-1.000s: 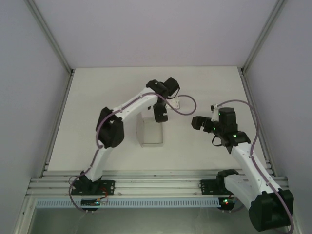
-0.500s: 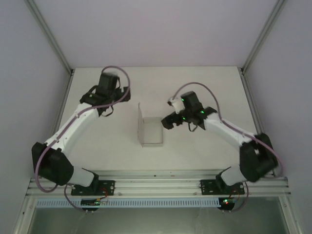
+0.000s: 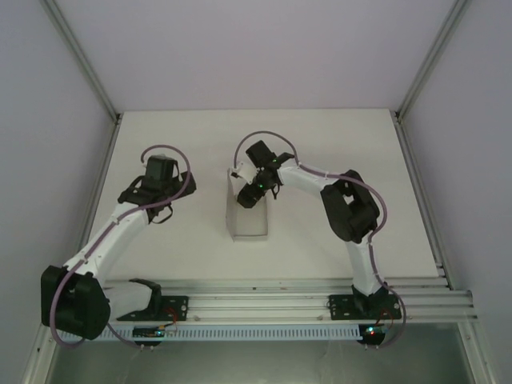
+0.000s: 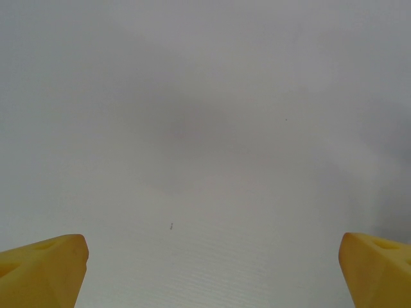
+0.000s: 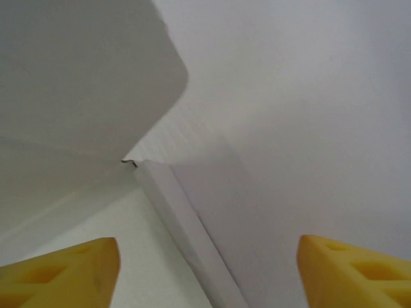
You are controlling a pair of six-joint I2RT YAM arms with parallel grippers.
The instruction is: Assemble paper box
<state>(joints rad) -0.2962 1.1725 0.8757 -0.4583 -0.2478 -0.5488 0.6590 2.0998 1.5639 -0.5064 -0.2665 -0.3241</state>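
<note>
The paper box [image 3: 246,218] is a white card piece at mid-table, partly folded, with its left panel standing up. My right gripper [image 3: 250,195] hovers over its far end. Close up in the right wrist view, a rounded flap [image 5: 83,77] and a creased edge [image 5: 186,237] of the box lie between the wide-apart yellow fingertips [image 5: 70,269], so my right gripper [image 5: 209,273] is open with nothing clamped. My left gripper [image 3: 152,196] sits to the left of the box, well apart from it. Its yellow fingertips [image 4: 42,269] stand wide over bare table, and my left gripper [image 4: 212,273] is open.
Grey walls with metal rails [image 3: 88,84] enclose the white table [image 3: 336,144] on three sides. An aluminium rail [image 3: 256,300] carrying both arm bases runs along the near edge.
The right arm swung left from beside the box until its gripper sat over the box's far end. The left gripper moved to the left.
</note>
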